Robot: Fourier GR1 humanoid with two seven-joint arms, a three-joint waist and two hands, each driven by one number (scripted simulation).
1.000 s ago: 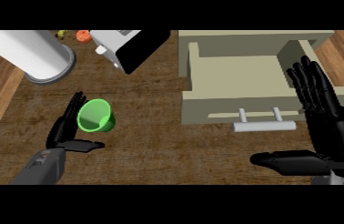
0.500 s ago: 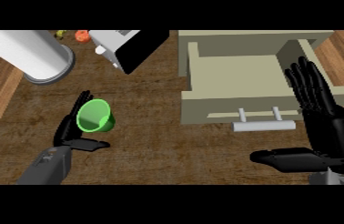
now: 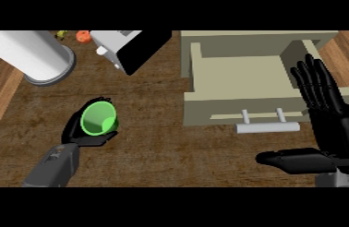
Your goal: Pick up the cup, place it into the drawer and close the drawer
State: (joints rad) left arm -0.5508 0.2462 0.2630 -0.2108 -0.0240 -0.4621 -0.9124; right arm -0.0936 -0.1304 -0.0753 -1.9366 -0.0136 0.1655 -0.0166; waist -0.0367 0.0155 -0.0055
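While the left hand (image 3: 83, 139) curls round a smooth, round green cup (image 3: 100, 118) over the dark wood-grain counter (image 3: 160, 145), the right hand (image 3: 326, 124) rests straight-fingered, holding nothing, beside the open boxy beige drawer (image 3: 235, 76) and its pale bar handle (image 3: 267, 127). A white cylinder (image 3: 37, 55) stands at the far left.

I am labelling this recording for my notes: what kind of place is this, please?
Probably a kitchen counter: a wooden top, an open drawer with a bar handle, and a green cup in the left hand.
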